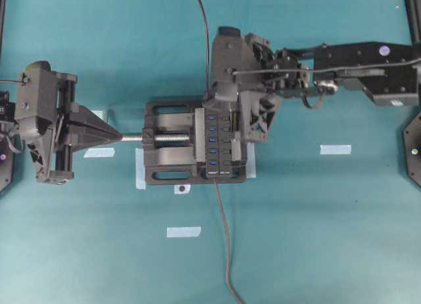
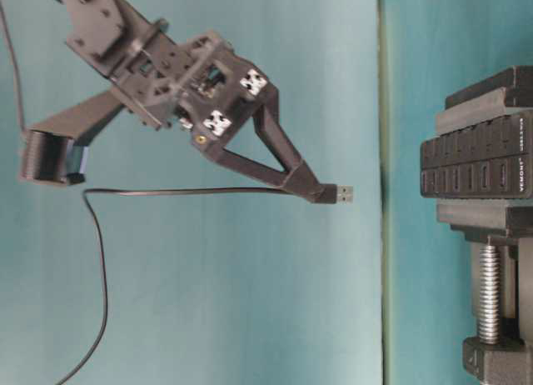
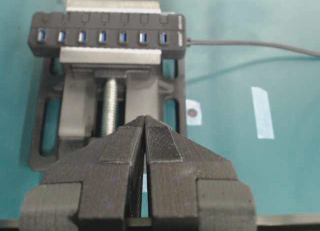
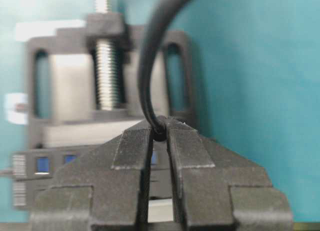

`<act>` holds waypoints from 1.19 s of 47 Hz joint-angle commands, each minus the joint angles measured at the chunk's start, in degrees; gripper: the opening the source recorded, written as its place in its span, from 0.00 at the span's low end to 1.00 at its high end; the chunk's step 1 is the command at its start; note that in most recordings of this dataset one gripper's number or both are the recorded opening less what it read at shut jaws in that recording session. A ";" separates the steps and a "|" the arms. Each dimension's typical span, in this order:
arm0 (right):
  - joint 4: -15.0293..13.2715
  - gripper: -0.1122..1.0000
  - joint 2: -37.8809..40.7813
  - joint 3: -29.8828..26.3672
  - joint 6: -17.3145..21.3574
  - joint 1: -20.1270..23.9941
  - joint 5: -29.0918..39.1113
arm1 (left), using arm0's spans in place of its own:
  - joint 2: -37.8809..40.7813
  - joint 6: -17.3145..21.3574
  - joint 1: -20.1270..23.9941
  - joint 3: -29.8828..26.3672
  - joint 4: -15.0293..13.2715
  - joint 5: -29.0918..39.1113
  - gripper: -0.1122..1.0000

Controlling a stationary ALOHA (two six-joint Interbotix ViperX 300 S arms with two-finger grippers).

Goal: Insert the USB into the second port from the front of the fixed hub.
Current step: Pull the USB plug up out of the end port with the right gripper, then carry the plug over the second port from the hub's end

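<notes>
The right gripper (image 2: 321, 191) is clenching the USB (image 2: 343, 193) above the fixed hub (image 2: 479, 164); it's still on its way to the second port (image 3: 142, 37).

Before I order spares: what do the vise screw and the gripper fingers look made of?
The vise screw looks like bare metal: silvery, shiny, with cut threads. The left gripper's fingers look like matte black 3D-printed plastic, going by the fine layer lines, with a ribbed pad that may be rubber.
</notes>
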 commanded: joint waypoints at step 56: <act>0.18 0.17 2.99 3.34 5.36 5.89 -4.04 | -0.26 0.00 0.00 -1.05 0.09 -0.70 0.10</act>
